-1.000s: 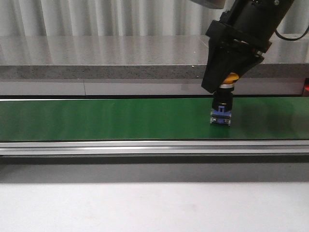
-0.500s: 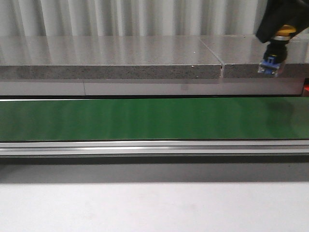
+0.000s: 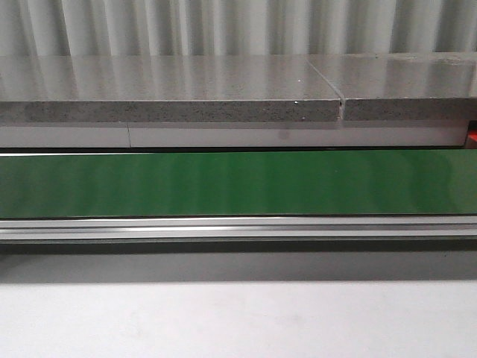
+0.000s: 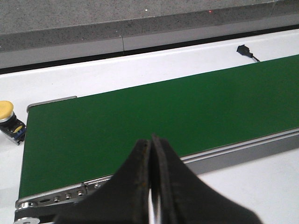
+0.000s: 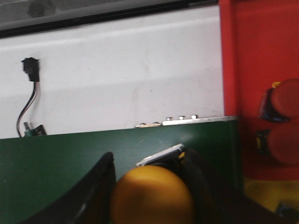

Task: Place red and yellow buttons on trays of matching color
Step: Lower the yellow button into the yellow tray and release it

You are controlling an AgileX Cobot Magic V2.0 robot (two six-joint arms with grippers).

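Belt (image 3: pixel 223 183): plain dark green, silver rail along the near edge.
Table (image 4: pixel 140 70): white.
Ledge (image 3: pixel 164 97): grey speckled stone.
Wall (image 3: pixel 223 26): pale grey, vertical ribs.
Left gripper (image 4: pixel 152 186): black.
Right gripper (image 5: pixel 152 196): black.
Held button (image 5: pixel 152 196): yellow-orange cap.
Button beside the belt (image 4: pixel 9 119): yellow cap, black and blue base.
Tray (image 5: pixel 261 56): red.
Buttons on the tray (image 5: pixel 280 121): red caps.
Second tray (image 5: pixel 261 193): yellow, only a corner visible.
Plug (image 5: pixel 30 70): black, red and dark wires.
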